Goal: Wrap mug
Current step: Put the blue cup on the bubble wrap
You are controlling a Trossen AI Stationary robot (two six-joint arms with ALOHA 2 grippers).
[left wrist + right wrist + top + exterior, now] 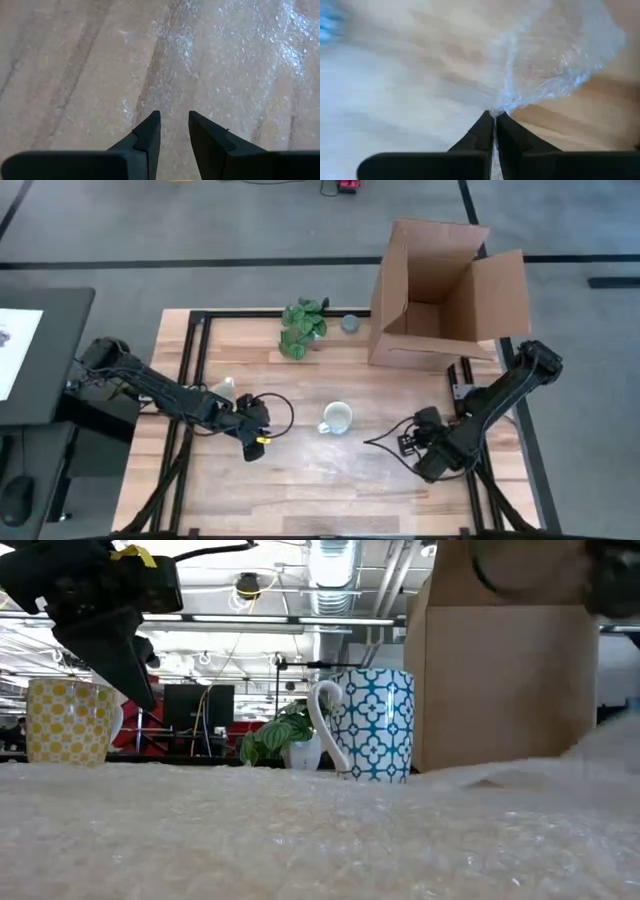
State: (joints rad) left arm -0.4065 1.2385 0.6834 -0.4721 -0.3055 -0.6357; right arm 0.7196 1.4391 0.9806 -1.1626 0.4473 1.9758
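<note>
High view: we see the mug (337, 418) standing upright at mid-table on a sheet of bubble wrap (330, 465).

We locate the left gripper (256, 442) just left of the mug, above the sheet; in the left wrist view its fingers (147, 137) stand slightly apart with nothing between them. We locate the right gripper (409, 446) to the right of the mug; in the right wrist view its fingers (485, 131) are pressed together on a gathered edge of the bubble wrap (555, 65). We note an open cardboard box (440, 290) at the far right corner, with a green leafy bunch (302, 326) and a small grey round object (350, 324) beside it.
</note>
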